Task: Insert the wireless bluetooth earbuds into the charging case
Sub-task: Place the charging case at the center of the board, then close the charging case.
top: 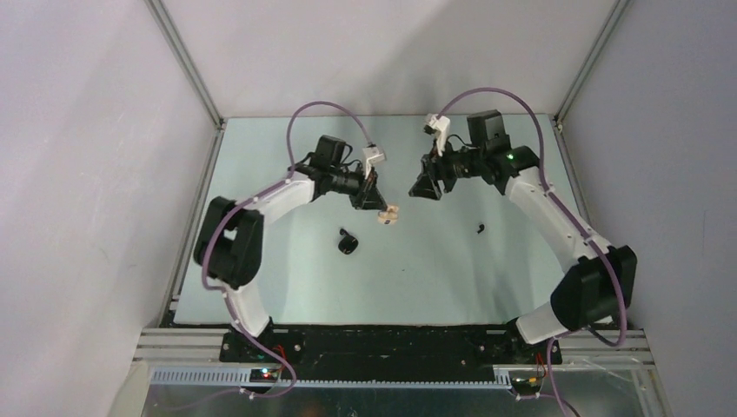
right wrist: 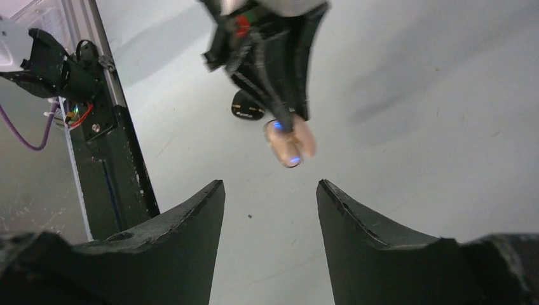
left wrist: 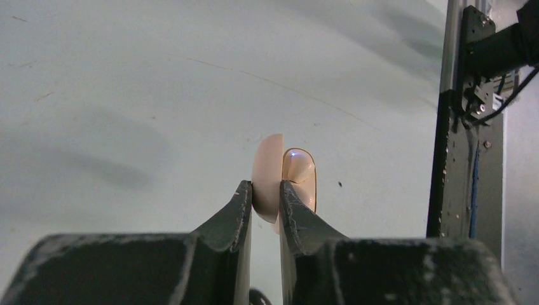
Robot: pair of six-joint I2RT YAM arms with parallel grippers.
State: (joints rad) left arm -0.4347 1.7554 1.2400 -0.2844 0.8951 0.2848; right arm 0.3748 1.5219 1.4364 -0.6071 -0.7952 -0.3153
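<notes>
The left pincer (left wrist: 265, 188) is clamped on an open cream charging case (left wrist: 268, 166). The right pincer (right wrist: 270, 186) stands apart and empty, facing it. A black earbud (top: 481, 228) lies on the desk (top: 417, 278).

Pale table (top: 417, 278) — black case (top: 348, 242), black earbud (top: 481, 228).

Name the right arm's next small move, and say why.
Probably lower the right gripper to the loose black earbud on the table: its jaws are open and empty, while the left gripper holds the cream case open.
</notes>
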